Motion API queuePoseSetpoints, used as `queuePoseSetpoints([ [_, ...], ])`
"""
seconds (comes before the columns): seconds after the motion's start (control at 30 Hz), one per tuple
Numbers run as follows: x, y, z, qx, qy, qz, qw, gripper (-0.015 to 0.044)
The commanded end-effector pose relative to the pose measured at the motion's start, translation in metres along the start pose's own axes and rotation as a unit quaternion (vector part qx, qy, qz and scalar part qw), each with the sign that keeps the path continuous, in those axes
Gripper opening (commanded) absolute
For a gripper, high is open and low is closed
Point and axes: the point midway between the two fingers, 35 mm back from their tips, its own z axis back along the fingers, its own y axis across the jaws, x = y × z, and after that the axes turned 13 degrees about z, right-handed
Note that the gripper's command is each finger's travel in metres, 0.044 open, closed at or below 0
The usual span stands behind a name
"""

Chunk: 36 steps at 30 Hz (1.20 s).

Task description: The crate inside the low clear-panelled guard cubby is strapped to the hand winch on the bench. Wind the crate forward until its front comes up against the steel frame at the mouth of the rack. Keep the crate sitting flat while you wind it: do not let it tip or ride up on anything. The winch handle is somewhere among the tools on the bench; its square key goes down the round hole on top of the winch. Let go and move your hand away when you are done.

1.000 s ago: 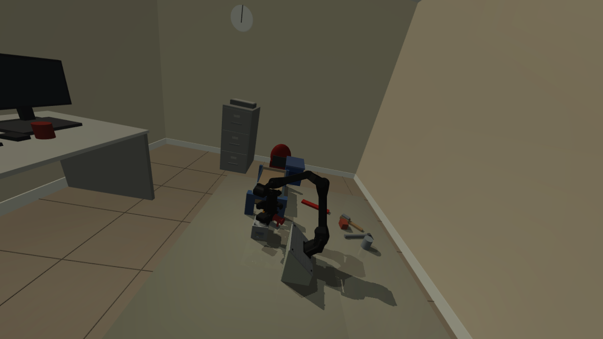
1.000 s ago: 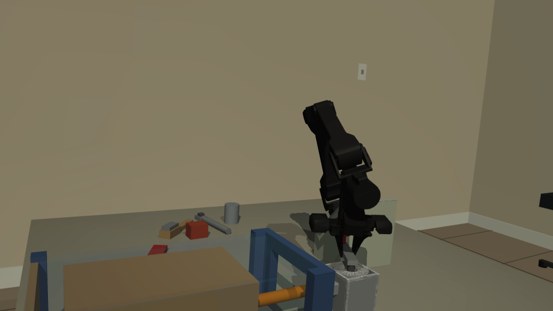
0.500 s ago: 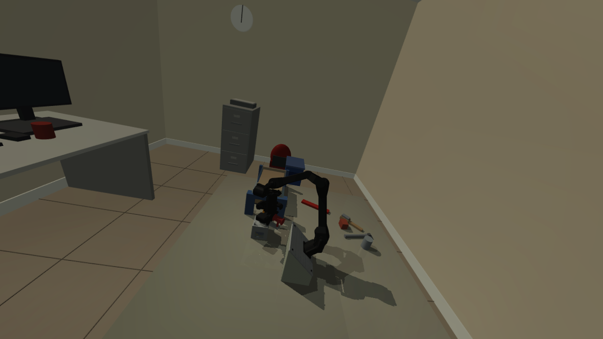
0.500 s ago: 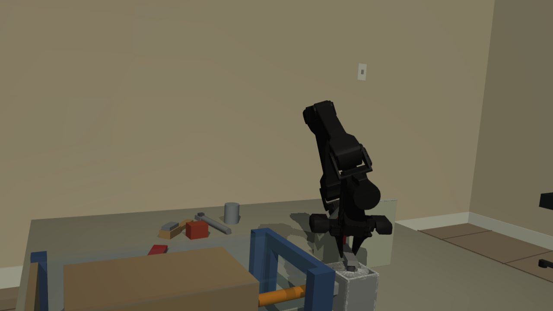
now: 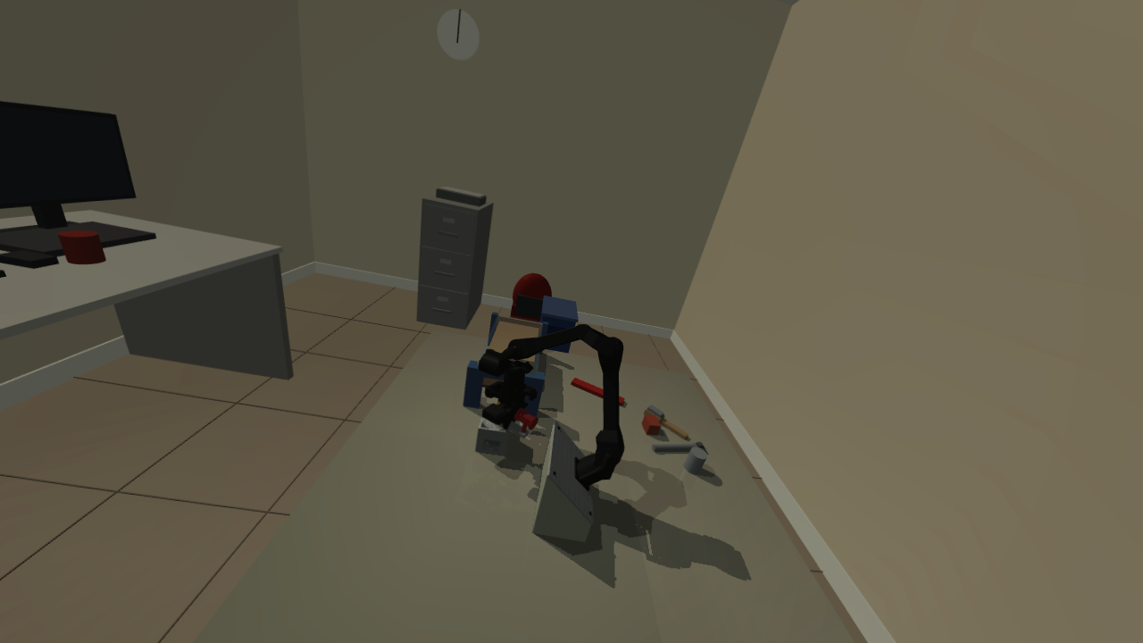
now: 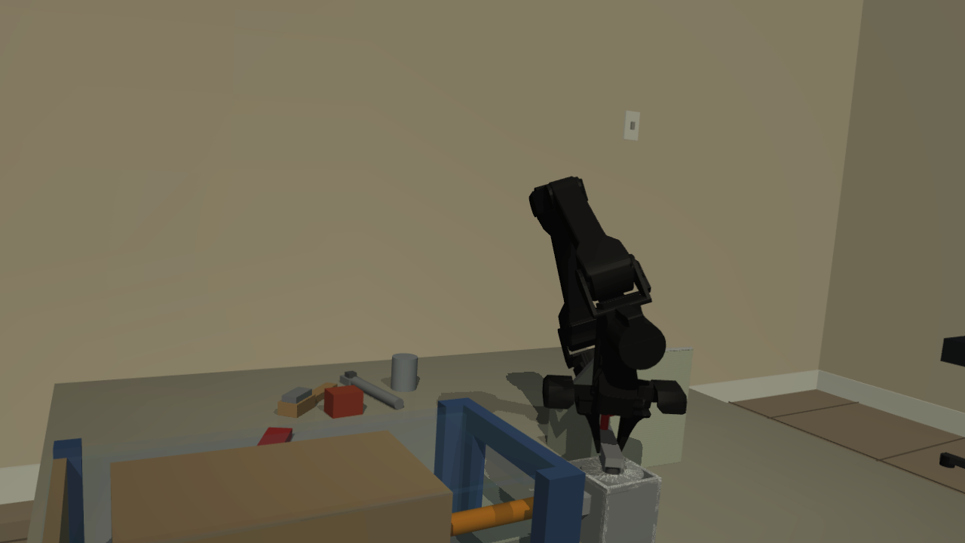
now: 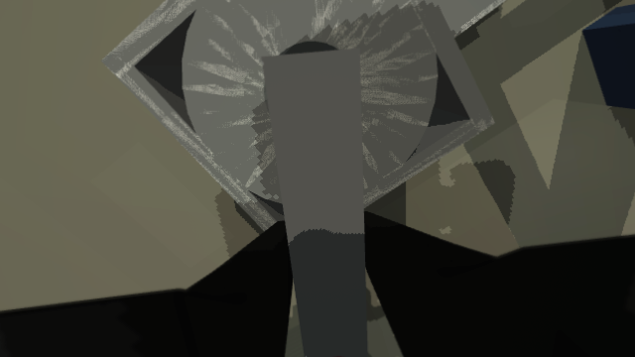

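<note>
The winch handle's grey crank arm (image 6: 611, 456) (image 7: 317, 139) reaches over the top of the grey winch (image 5: 491, 440) (image 6: 630, 510) (image 7: 223, 99), its end at the round hole. How deep the key sits is hidden. My gripper (image 6: 610, 448) (image 7: 323, 228) is shut on the handle's arm, just above the winch's near side. The handle's red grip (image 5: 525, 421) (image 6: 604, 422) shows behind the fingers. The tan crate (image 5: 516, 332) (image 6: 270, 465) sits flat in the cubby. An orange rod (image 6: 492, 516) spans a gap between its front and the blue frame (image 5: 472, 385) (image 6: 516, 435).
A red bar (image 5: 593, 389) (image 6: 275, 436), a red block (image 5: 651, 423) (image 6: 343, 402), a wooden-handled hammer (image 5: 675, 426), a grey rod tool (image 5: 675, 448) (image 6: 378, 392) and a grey cylinder (image 5: 695, 459) (image 6: 404, 373) lie or stand at one side. A slanted panel (image 5: 563, 504) stands beside the arm's base.
</note>
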Motion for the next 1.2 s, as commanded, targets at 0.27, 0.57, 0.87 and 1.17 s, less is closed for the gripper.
queuePoseSetpoints([
  [0.27,0.0003,-0.0022,-0.0067,-0.002,0.000,0.019,1.000,0.0000],
  [0.57,0.0003,-0.0001,-0.0092,-0.001,0.000,-0.001,1.000,0.0000],
  [0.87,0.0001,0.0008,-0.0102,-0.001,-0.001,-0.006,1.000,0.0000],
  [1.17,0.0006,0.0025,-0.0107,0.001,-0.001,-0.026,1.000,0.0000],
])
